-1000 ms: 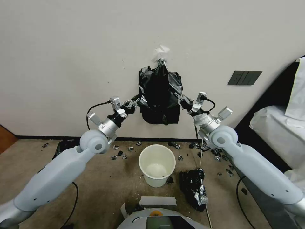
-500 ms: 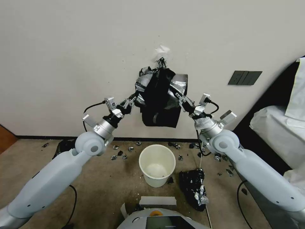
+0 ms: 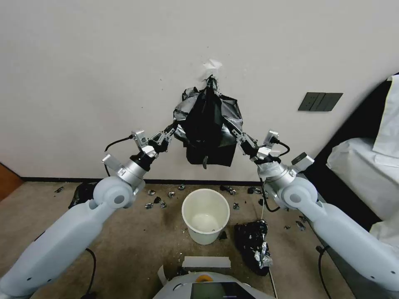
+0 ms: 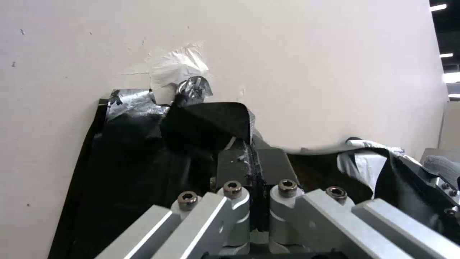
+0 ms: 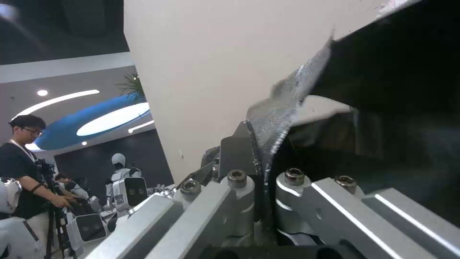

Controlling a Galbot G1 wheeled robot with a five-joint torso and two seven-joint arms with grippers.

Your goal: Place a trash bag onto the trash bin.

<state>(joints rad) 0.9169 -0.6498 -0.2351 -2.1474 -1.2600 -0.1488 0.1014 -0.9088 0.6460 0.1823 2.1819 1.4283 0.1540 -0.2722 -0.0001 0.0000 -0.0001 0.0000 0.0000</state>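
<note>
1. The trash bag is seen hanging against the wall from a taped hook, well above the floor, with its rim drawn out to both sides.
2. The left gripper is held at the bag's left edge; in the left wrist view its fingers are pressed together with black film pinched between them.
3. The right gripper is held at the bag's right edge; in the right wrist view its fingers are closed on the bag's own black film, shining silvery at the rim.
4. The trash bin is stood upright on the carpet below the bag and between the two arms, apart from both grippers.
5. No liner is fitted in the bin; a few small specks seem to lie on its pale bottom, though what they are cannot be made out.
6. A crumpled black plastic heap flecked with silver lies on the floor just beside the bin, on the robot's right.
7. Small silver and black scraps are scattered on the carpet behind the bin, along the wall.
</note>
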